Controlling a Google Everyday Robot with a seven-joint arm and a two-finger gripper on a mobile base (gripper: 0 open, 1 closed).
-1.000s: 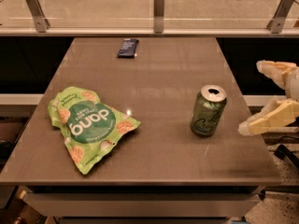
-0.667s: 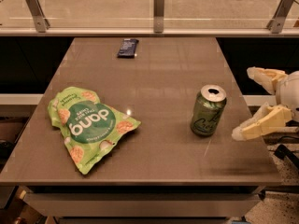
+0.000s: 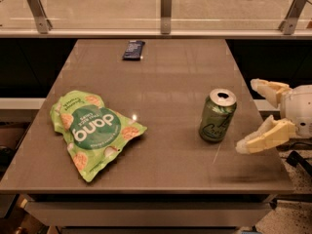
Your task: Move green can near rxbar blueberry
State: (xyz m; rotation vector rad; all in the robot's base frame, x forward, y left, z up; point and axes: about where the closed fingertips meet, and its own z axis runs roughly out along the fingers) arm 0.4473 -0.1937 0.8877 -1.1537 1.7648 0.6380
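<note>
The green can stands upright on the right part of the brown table, silver top showing. The rxbar blueberry, a flat dark navy bar, lies at the far edge of the table, left of centre. My gripper comes in from the right, just right of the can and apart from it. Its two pale fingers are spread wide and hold nothing.
A large flat green snack bag lies on the front left of the table. A glass rail with metal posts runs behind the table's far edge. The table's right edge is under my gripper.
My gripper has moved left toward the can, its fingers still spread. The can, bar and bag have not moved.
</note>
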